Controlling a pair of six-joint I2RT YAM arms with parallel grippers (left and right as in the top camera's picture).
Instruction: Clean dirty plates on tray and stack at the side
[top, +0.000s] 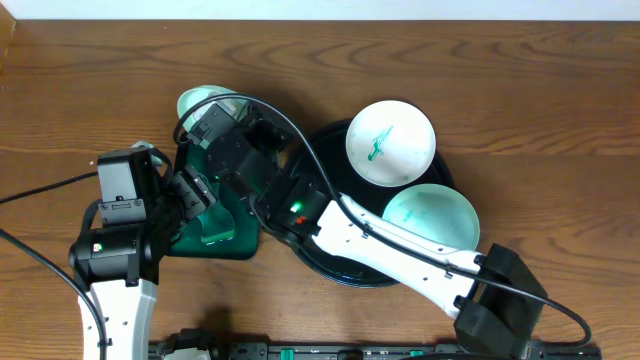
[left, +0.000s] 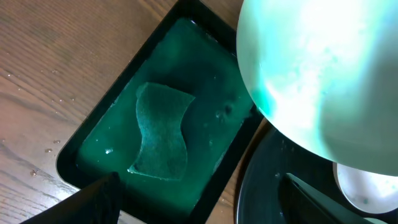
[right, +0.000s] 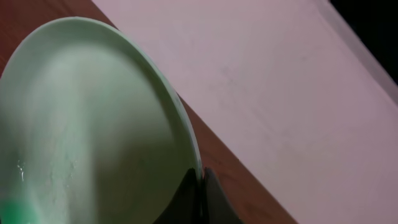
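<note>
Currently the right gripper (right: 200, 182) is pinching the rim of one plate (right: 87, 124), with both fingers clamped on its edge. That plate is pale green and tilted, held up off the black tray (top: 333, 150), above the far end of the green tray (left: 205, 74). The right arm reaches across the black tray to get there.

The left gripper (top: 198, 192) has its fingers spread wide with nothing between them. It hangs over the green tray, where a green sponge (left: 160, 132) lies flat in a green wet film.

Two more plates sit on the black tray. The far plate (top: 390, 143) is white with a teal smear in the middle. The near plate (top: 432, 218) is tinted teal all over, and the two rims are just about touching. Water drops on the table (left: 43, 93) beside the green tray.
</note>
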